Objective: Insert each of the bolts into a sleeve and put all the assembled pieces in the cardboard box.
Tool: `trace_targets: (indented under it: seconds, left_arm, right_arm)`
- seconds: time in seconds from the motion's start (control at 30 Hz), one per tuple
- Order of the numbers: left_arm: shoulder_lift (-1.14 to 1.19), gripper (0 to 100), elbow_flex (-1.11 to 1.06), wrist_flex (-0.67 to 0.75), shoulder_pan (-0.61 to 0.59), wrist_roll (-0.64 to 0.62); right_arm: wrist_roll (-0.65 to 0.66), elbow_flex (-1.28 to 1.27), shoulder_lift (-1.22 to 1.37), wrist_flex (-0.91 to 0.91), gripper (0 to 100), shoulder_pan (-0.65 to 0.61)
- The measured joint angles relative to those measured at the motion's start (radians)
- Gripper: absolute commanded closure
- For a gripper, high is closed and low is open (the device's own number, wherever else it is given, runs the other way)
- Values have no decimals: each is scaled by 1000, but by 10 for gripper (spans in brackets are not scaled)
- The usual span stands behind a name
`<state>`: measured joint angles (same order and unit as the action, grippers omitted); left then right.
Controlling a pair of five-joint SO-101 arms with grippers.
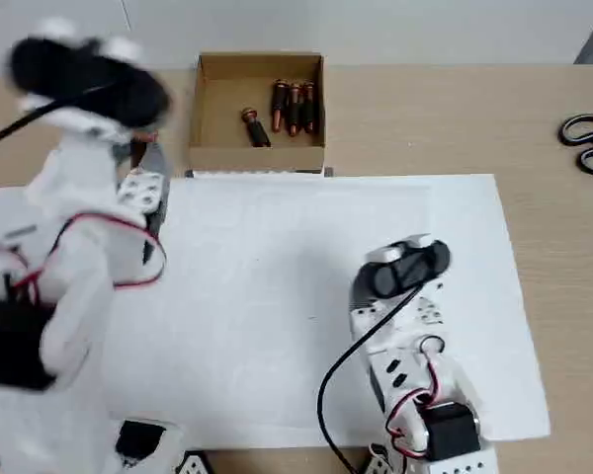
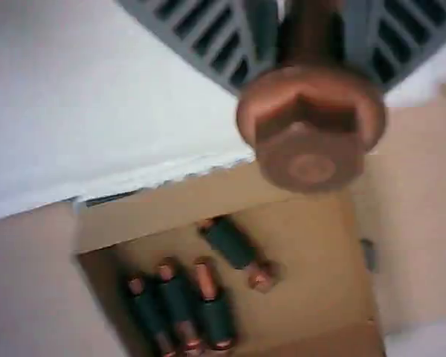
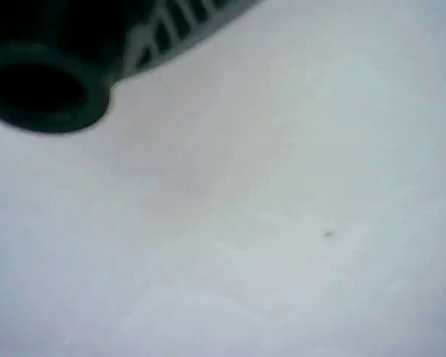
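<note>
In the high view we count four assembled pieces [image 1: 295, 107] lying in the one cardboard box [image 1: 257, 156], three side by side and one apart. The left gripper [image 1: 146, 168] hangs just beside the box's wall. The right arm [image 1: 405, 296] sits over the white sheet [image 1: 277, 296], and one pair of scissors [image 1: 588, 143] lies well apart.

In the left wrist view, our left gripper is clamped on one copper bolt [image 2: 308, 130], above the box.

In the right wrist view, the right gripper [image 3: 115, 44] appears to hold one dark sleeve [image 3: 44, 89] over the sheet.

We judge that one pair remains to be joined and then boxed.
</note>
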<state>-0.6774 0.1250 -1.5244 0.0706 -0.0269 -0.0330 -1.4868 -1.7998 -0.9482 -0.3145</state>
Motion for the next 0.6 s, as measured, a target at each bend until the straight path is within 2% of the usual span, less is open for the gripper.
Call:
trace_targets:
  seconds: [0.13,0.2,0.43,0.6]
  left_arm:
    - [-127,994,-176,60,2,-259]
    - [-196,994,-273,126,2,-324]
    - [-465,994,-666,451,34,-417]
    - [-629,994,-941,598,115,-436]
  right_arm:
    - [2,2,0,106,996,-61]
    - [2,2,0,130,996,-107]
    - [2,-5,0,140,996,-267]
    - [2,-5,0,140,996,-327]
